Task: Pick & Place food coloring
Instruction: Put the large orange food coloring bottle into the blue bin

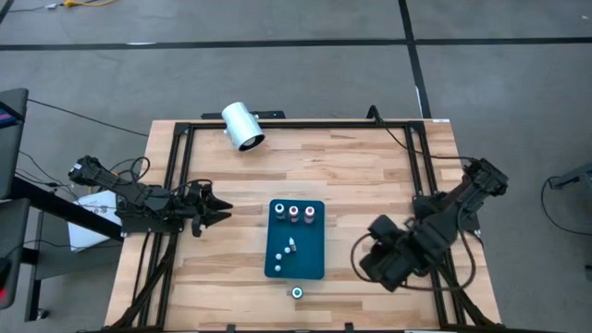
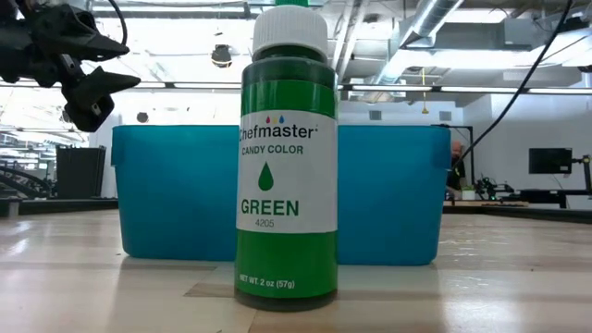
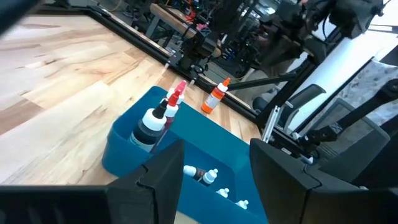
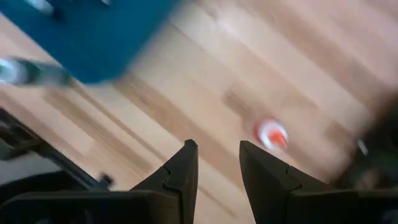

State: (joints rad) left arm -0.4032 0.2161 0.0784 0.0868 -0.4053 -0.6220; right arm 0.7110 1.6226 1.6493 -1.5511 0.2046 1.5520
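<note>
Green bottle (image 1: 297, 293) stands on the counter (image 1: 370, 176) at 6 o'clock of the blue bin (image 1: 296, 266). Left pincer (image 1: 219, 209) hangs open at the bin's 9 o'clock; right pincer (image 4: 217, 163), jaws slightly apart and empty, sits around 3 o'clock.

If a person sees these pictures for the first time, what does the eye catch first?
First, the green food coloring bottle, upright on the table's near edge, close to the low camera. Behind it is the blue bin at mid-table, holding more bottles. The left gripper and right gripper hover on either side.

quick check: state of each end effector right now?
Left end effector: open, holding nothing, left of the blue bin.
Right end effector: open, empty, above the table near an orange-tipped bottle.
</note>
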